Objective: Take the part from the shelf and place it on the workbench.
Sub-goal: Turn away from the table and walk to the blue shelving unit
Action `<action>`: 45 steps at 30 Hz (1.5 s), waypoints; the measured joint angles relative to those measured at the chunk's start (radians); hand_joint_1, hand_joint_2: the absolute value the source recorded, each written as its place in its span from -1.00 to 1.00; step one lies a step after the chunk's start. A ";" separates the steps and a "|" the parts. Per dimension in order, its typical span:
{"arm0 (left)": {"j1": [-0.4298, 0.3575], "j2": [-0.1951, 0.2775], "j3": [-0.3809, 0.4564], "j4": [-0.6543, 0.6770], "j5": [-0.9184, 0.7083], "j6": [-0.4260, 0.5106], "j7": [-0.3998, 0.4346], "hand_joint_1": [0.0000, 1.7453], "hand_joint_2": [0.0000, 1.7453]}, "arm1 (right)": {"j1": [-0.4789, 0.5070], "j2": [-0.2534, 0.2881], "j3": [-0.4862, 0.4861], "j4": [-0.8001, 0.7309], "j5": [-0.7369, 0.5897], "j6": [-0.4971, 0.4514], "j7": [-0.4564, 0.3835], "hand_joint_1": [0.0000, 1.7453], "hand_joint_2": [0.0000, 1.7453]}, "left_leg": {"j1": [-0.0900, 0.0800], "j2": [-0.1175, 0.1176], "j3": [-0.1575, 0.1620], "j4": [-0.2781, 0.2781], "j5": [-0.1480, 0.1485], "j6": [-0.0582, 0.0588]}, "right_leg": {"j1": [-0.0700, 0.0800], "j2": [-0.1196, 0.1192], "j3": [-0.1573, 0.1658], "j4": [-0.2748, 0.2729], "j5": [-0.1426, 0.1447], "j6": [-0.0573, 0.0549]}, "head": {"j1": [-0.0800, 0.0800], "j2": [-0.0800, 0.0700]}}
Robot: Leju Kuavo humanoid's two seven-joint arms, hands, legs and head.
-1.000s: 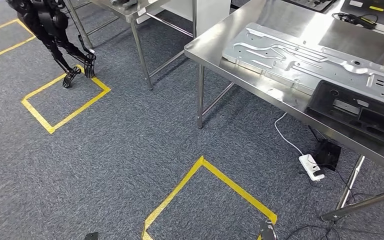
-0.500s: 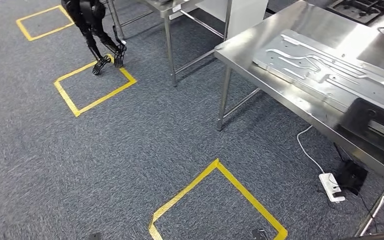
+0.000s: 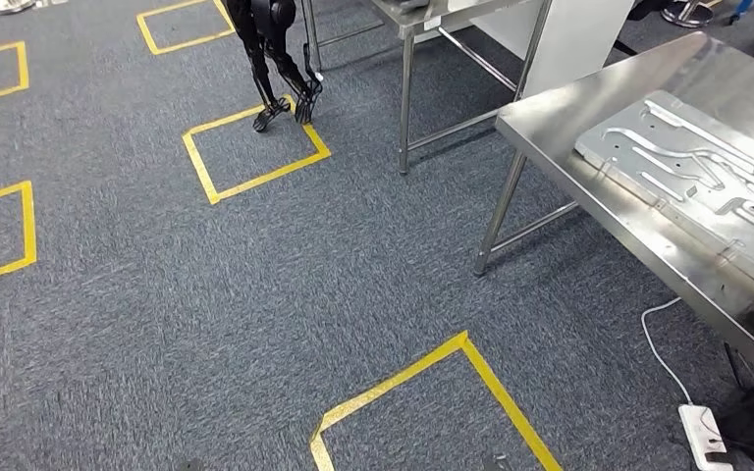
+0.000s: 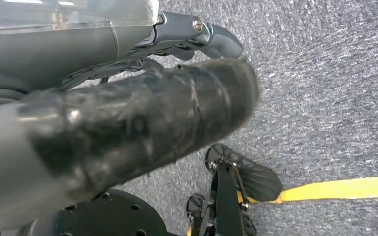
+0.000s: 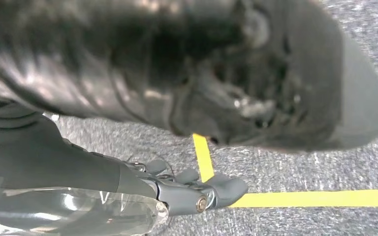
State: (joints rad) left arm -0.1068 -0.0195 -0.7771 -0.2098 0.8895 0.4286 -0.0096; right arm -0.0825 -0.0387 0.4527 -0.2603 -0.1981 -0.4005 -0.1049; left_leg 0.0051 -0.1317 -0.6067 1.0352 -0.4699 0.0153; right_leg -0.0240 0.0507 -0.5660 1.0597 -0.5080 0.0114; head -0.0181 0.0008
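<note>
The floor is covered by rough, matt grey-blue carpet [image 3: 157, 314], marked with smooth yellow tape [image 3: 422, 368]. The workbench [image 3: 560, 128] is made of brushed, shiny steel, and a pressed metal plate [image 3: 697, 182] with a duller silver finish is laid on it. A white power strip [image 3: 704, 437] of glossy plastic is seen on the carpet. The left hand [image 4: 128, 118] is finished in dark, scuffed, slightly glossy plastic.

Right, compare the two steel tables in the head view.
The near table carries a large pressed metal panel; the far table shows no such panel, though little of its top is in frame. The near table runs along the right side of the view with a white power strip on the floor by it; the far table stands further back, beside a white panel. Both have shiny tops and thin metal legs on grey carpet.
</note>
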 joint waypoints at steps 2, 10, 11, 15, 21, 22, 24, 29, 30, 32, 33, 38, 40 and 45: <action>0.002 0.000 0.000 0.000 -0.001 0.000 -0.003 -1.00 -1.00 | 0.000 0.002 0.005 0.002 0.000 -0.001 0.000 -1.00 -1.00 | 0.001 0.016 -0.007 0.007 -0.004 -0.008 | 0.000 -0.019 0.005 -0.005 0.004 -0.014 | 0.000 0.000; -0.001 -0.001 0.001 0.000 -0.003 -0.029 -0.003 -1.00 -1.00 | 0.000 0.005 0.029 0.016 0.000 -0.004 0.000 -1.00 -1.00 | 0.003 0.133 -0.090 0.171 -0.047 -0.018 | 0.011 -0.120 0.014 -0.012 0.001 -0.035 | -0.011 0.000; 0.000 0.000 0.002 0.000 -0.001 -0.036 -0.002 -1.00 -1.00 | -0.001 0.006 0.031 0.017 0.001 -0.004 0.000 -1.00 -1.00 | -0.001 0.157 -0.057 0.107 -0.022 -0.012 | 0.013 -0.131 0.017 -0.013 -0.001 -0.034 | -0.011 0.000; -0.005 0.002 0.004 0.000 0.003 -0.054 0.002 -1.00 -1.00 | -0.003 0.009 0.040 0.018 0.007 -0.001 0.005 -1.00 -1.00 | -0.024 0.200 -0.003 -0.010 0.003 0.011 | 0.018 -0.175 0.029 -0.021 -0.008 -0.017 | -0.010 0.000; -0.001 0.001 0.004 0.000 0.003 -0.056 0.009 -1.00 -1.00 | -0.006 0.012 0.048 0.019 0.017 -0.001 0.007 -1.00 -1.00 | -0.010 0.125 0.028 -0.058 0.030 0.032 | 0.016 -0.070 -0.032 0.143 -0.106 0.005 | -0.001 0.000; -0.003 0.001 0.004 0.000 0.003 -0.056 0.009 -1.00 -1.00 | -0.004 0.012 0.049 0.019 0.017 -0.001 0.007 -1.00 -1.00 | -0.010 0.111 0.027 -0.058 0.030 0.033 | 0.015 -0.059 -0.066 0.204 -0.128 0.005 | 0.000 0.000; -0.003 0.001 0.004 0.000 0.003 -0.057 0.009 -1.00 -1.00 | 0.001 0.012 0.050 0.020 0.018 -0.001 0.008 -1.00 -1.00 | -0.009 0.078 0.026 -0.053 0.029 0.033 | 0.011 -0.053 -0.094 0.239 -0.118 0.008 | 0.000 0.000; 0.000 0.001 0.004 0.000 0.002 -0.059 0.005 -1.00 -1.00 | -0.003 0.012 0.055 0.023 0.018 -0.002 0.009 -1.00 -1.00 | -0.003 0.012 0.011 -0.013 0.012 0.007 | -0.005 0.010 -0.001 0.001 0.009 0.011 | 0.001 0.000; 0.000 0.001 0.004 0.000 0.002 -0.060 0.005 -1.00 -1.00 | -0.003 0.012 0.056 0.023 0.018 -0.002 0.009 -1.00 -1.00 | -0.002 0.003 0.005 -0.009 0.011 0.001 | -0.003 0.015 0.000 -0.005 0.004 0.006 | 0.001 0.000; 0.002 0.003 0.004 0.000 0.002 -0.062 0.006 -1.00 -1.00 | -0.003 0.012 0.057 0.024 0.018 -0.002 0.010 -1.00 -1.00 | 0.002 -0.005 -0.004 -0.007 0.012 -0.009 | 0.000 -0.006 0.004 -0.007 0.007 -0.010 | 0.001 0.000; 0.004 0.003 0.004 0.000 0.002 -0.063 0.006 -1.00 -1.00 | -0.004 0.012 0.057 0.024 0.019 -0.003 0.011 -1.00 -1.00 | 0.002 0.013 -0.011 0.004 0.005 -0.013 | 0.000 -0.016 0.007 -0.010 0.009 -0.017 | -0.001 0.000; 0.001 0.004 0.004 0.000 0.001 -0.071 0.015 -1.00 -1.00 | -0.003 0.013 0.058 0.025 0.023 -0.004 0.011 -1.00 -1.00 | 0.004 0.121 -0.132 0.242 -0.106 -0.027 | 0.009 -0.081 0.010 -0.015 0.008 -0.035 | -0.010 0.000; 0.001 0.003 0.004 0.000 0.000 -0.074 0.017 -1.00 -1.00 | -0.002 0.013 0.058 0.026 0.026 -0.005 0.012 -1.00 -1.00 | 0.004 0.128 -0.126 0.231 -0.080 -0.025 | 0.012 -0.109 0.013 -0.015 0.004 -0.036 | -0.010 0.000; -0.002 0.007 0.004 0.000 -0.007 -0.068 0.012 -1.00 -1.00 | -0.005 0.014 0.062 0.026 0.033 -0.005 0.012 -1.00 -1.00 | -0.017 0.196 -0.002 -0.008 0.007 0.002 | 0.016 -0.160 0.028 -0.019 -0.009 -0.019 | -0.009 0.000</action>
State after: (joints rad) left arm -0.1088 -0.0129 -0.7729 -0.2098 0.8822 0.3607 0.0025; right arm -0.0871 -0.0250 0.5150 -0.2338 -0.1654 -0.4052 -0.0927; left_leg -0.0122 0.0646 -0.6082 1.0268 -0.4630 0.0171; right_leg -0.0079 -0.1090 -0.5378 1.0403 -0.5166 -0.0071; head -0.0268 0.0008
